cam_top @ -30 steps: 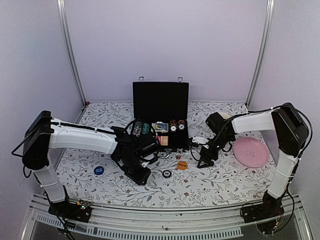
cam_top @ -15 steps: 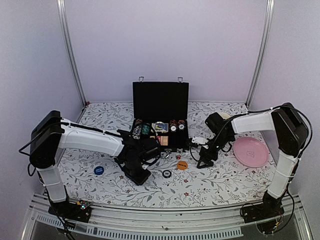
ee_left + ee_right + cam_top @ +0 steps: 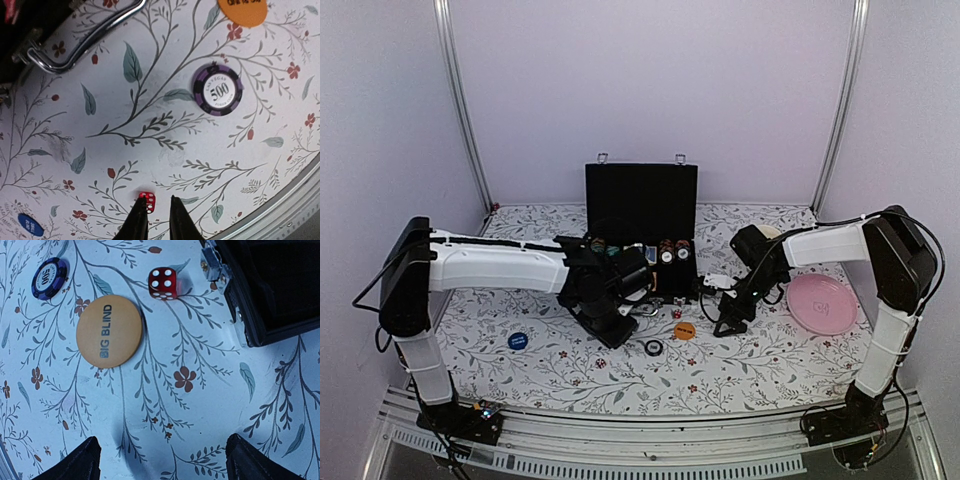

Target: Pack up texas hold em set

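**Left jaws narrowed at a red die in front of the open case**

The black briefcase point(image 3: 640, 200) stands open at the back middle of the flowered tabletop point(image 3: 750, 370). Its lid is upright, and striped chips point(image 3: 672, 250) and a card deck point(image 3: 641, 253) sit in its tray. The left arm point(image 3: 500, 268) reaches across to the case's front edge. In the overhead view its black wrist covers the left part of the tray and the tabletop just in front of it.

Seen from the left wrist, the left jaws are drawn close with a narrow gap. A small red die point(image 3: 147, 201) lies on the tabletop below their tips, clear of the fingers. Around it lie a purple 500 chip point(image 3: 218, 91) to the upper right and a blue button point(image 3: 28, 225) at the lower left. The case's silver handle point(image 3: 85, 37) is at the upper left.

The right jaws are spread wide, with nothing between the fingers point(image 3: 75, 462). They are over bare tabletop just right of the case's front corner. Ahead of them lies the orange BIG BLIND button point(image 3: 109, 330). A second red die point(image 3: 162, 282) sits just past it, near the case's corner latch point(image 3: 215, 267) but apart from it.

A pink plate point(image 3: 823, 303) lies beyond the right arm point(image 3: 840, 243), well apart from the set. A cream mug point(image 3: 775, 232) is mostly hidden behind that arm.
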Robot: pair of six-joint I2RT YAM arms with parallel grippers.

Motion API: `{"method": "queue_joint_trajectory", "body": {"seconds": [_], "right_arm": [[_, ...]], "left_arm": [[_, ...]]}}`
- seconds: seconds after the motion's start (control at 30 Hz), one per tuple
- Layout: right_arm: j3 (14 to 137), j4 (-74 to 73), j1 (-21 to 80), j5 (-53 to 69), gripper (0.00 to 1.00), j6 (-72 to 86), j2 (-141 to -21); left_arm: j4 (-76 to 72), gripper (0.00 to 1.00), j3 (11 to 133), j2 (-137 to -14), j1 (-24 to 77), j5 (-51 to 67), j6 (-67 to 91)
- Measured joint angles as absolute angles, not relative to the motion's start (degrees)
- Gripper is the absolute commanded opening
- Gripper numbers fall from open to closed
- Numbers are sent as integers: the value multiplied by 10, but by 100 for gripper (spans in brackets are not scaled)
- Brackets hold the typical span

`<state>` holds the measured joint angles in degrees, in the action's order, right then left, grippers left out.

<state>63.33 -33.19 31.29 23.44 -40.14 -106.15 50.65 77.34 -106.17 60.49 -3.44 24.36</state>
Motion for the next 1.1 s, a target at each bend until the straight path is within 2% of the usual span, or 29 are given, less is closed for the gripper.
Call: {"method": "queue_joint_trajectory", "body": {"seconds": [0.13,0.4,0.8,1.1], "right_arm": [[634,-332,313,234,85,-401,-1061],[634,-332,313,235,85,-401,-1062],[634,-332,315,235,86,-401,-1063],[635,-332,315,235,86,-401,-1063]], "left_arm": [[510,39,800,-1062,605,-35,237],[529,44,751,-1062,605,-21,225],[516,35,713,-1077,603,-17,211],[502,19,712,-1090,601,-6,205]]}}
